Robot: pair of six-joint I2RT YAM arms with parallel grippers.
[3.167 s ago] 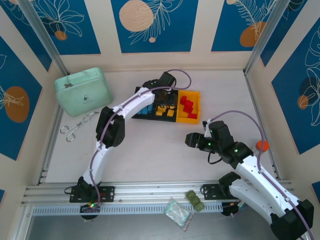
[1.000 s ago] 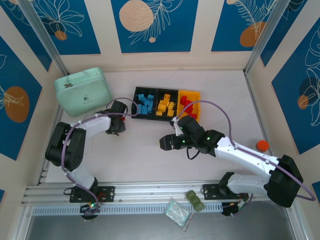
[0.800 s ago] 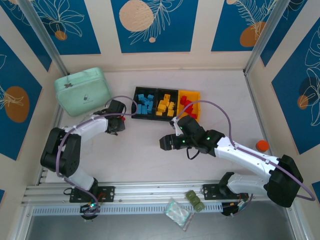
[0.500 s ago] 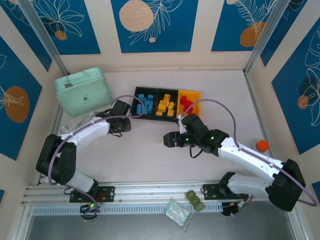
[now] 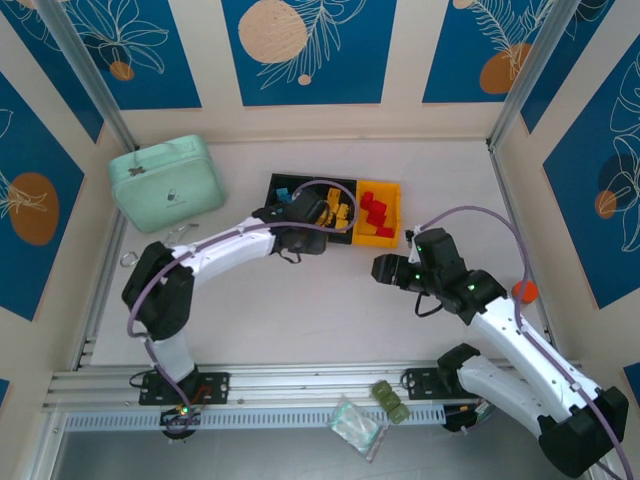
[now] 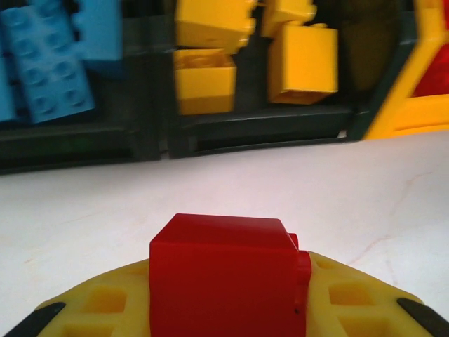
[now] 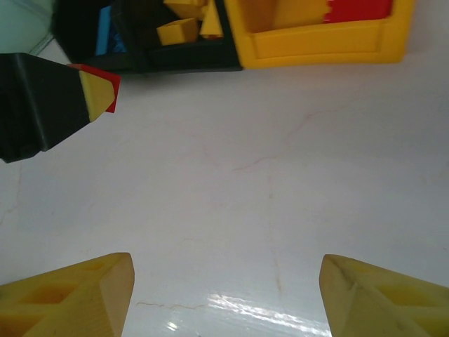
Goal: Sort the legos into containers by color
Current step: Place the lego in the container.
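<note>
- Centrally, the left gripper pinches one red lego between its yellow fingers. The brick sits just in front of the containers, apart from their front wall. It is held clear of the table.
- Containers: three joined bins stand in a row toward the far side of the table. The left black bin holds blue legos. The middle black bin, straight ahead of the held brick, holds yellow legos. The orange-yellow bin on the right holds red legos.
- Right gripper: its jaws are spread with nothing between them. It hovers over bare table in front of the orange-yellow bin, well clear of it.
- Mint-green case: it lies closed at the far left, apart from the bins.
</note>
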